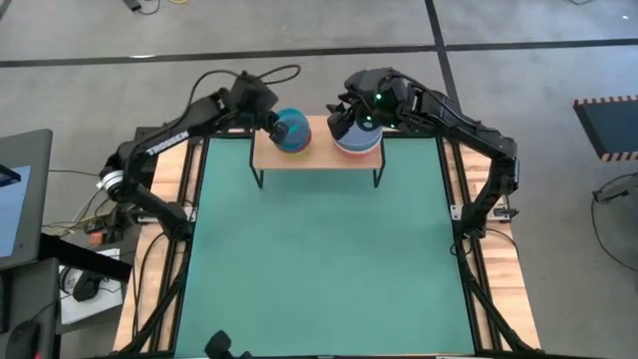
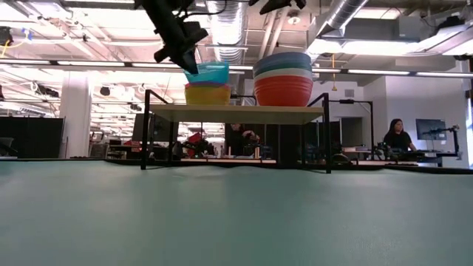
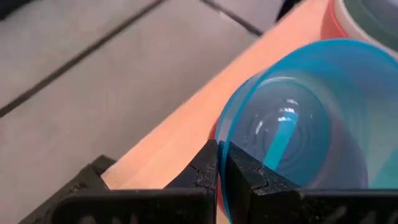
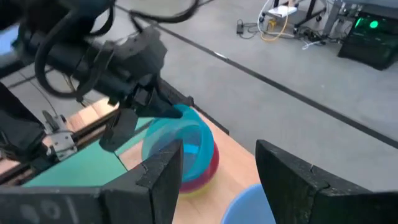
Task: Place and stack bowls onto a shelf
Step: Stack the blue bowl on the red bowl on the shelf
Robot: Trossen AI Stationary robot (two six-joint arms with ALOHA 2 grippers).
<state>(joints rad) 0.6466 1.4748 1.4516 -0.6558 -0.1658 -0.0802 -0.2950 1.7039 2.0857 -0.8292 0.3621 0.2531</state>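
Note:
The shelf (image 1: 317, 160) stands at the mat's far edge and carries two stacks. In the left stack a cyan bowl (image 2: 208, 72) sits tilted on a pink and a yellow bowl (image 2: 207, 94). My left gripper (image 1: 271, 122) is shut on the cyan bowl at its left side. The right stack (image 2: 283, 80) has a red bowl at the bottom, then white and teal, with a pale blue bowl (image 4: 249, 205) on top. My right gripper (image 4: 217, 180) hangs open just above that stack, touching nothing. My left gripper pinches the cyan bowl's rim (image 3: 225, 134) on the side toward the table's left, one finger (image 3: 249, 177) inside the bowl and one (image 3: 202, 171) outside. The fingers slant down from the upper left. The bowl is tilted, its bottom resting in the left stack's upper bowl.
The green mat (image 1: 319, 259) in front of the shelf lies bare. The shelf's black legs (image 2: 145, 129) stand on it. Between the two stacks the board (image 2: 238, 111) shows a narrow gap. People sit at desks in the room behind.

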